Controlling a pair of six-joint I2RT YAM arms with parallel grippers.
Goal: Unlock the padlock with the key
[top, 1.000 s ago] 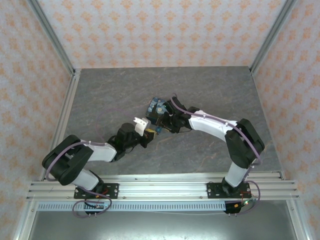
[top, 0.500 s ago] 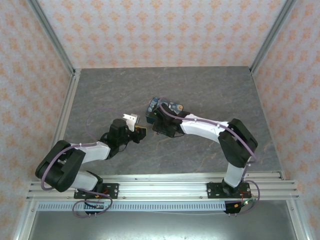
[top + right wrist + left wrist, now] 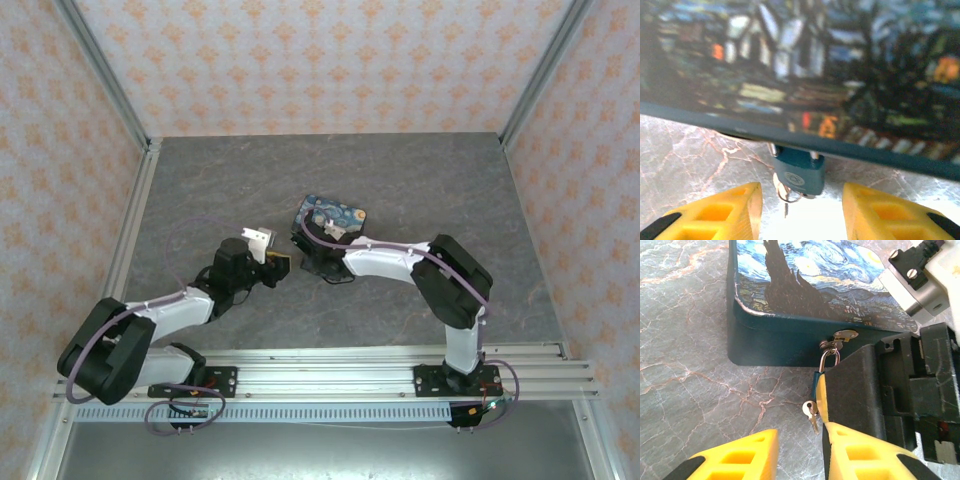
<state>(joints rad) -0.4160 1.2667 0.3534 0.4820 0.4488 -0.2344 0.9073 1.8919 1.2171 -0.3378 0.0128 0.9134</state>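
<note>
The right gripper [image 3: 800,194] stands spread, its yellow fingers [image 3: 715,212] on either side of the padlock [image 3: 799,174] with a gap on each side. The padlock (teal body, steel shackle [image 3: 829,358]) hangs by that shackle from the hasp [image 3: 842,335] on the front wall of the blue painted tin [image 3: 775,340], low over the grey table [image 3: 690,390]. A small key [image 3: 811,417] dangles at its underside, perhaps seated in the keyhole; blur leaves that unsure. The left gripper [image 3: 800,434] is likewise spread and holds nothing, just short of the key.
</note>
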